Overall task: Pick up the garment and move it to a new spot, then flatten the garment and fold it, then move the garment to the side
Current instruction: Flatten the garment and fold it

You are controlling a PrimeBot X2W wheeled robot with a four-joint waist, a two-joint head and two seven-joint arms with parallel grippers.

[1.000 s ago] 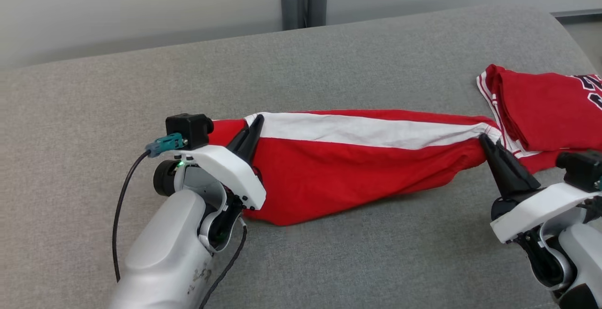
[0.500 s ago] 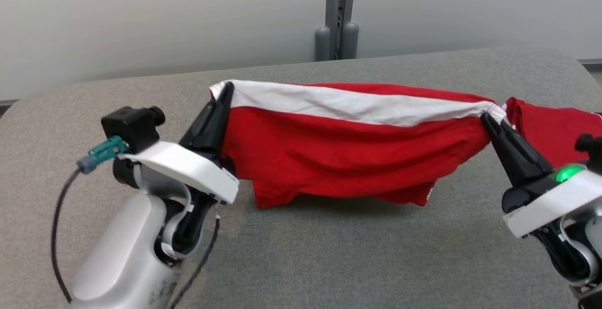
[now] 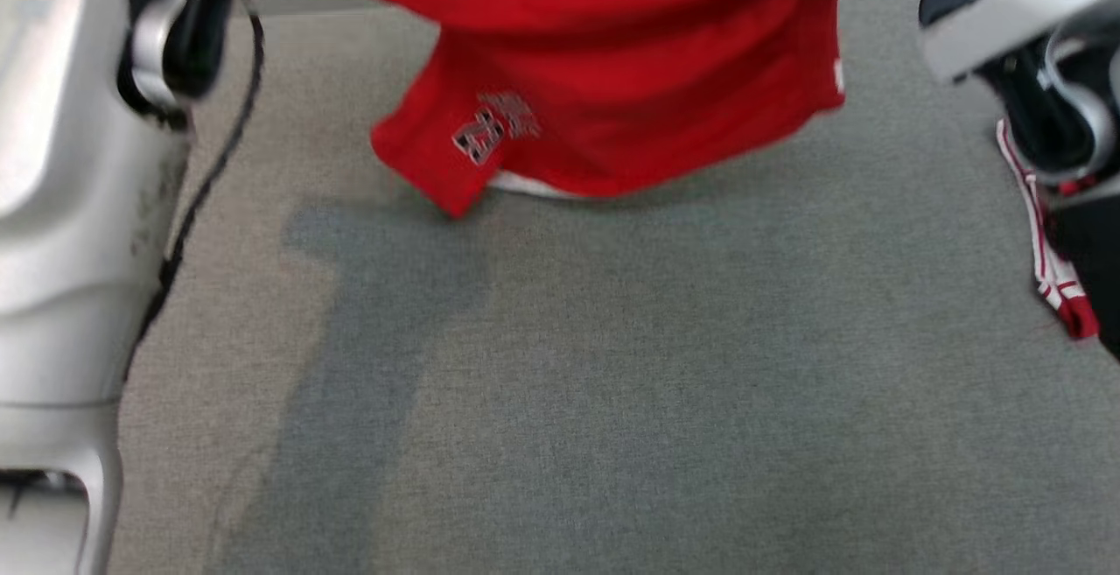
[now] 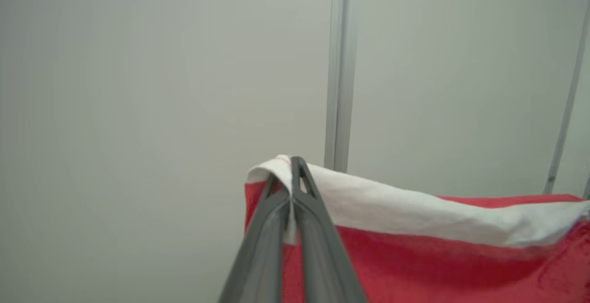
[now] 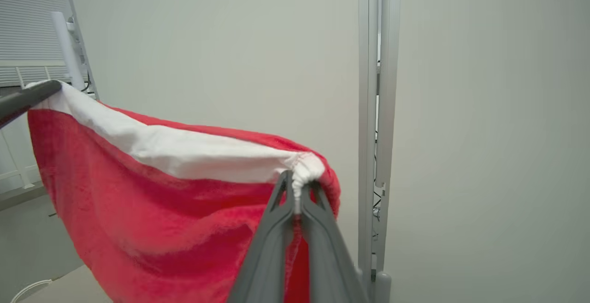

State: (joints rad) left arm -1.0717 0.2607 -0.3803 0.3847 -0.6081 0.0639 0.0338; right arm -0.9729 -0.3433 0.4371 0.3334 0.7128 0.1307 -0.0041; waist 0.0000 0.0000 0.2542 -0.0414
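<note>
Raised — garment [image 3: 630, 50] hangs from left pincer [image 4: 289, 174] and right pincer [image 5: 299, 187], seemingly airborne.

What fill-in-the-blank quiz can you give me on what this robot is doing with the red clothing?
1. The left gripper is shut on the ___ waistband of the red shorts.
2. The right gripper is ___ on the waistband's other end.
3. The red shorts hang over a ___ fabric surface.
Missing words: white; shut; grey.
</note>
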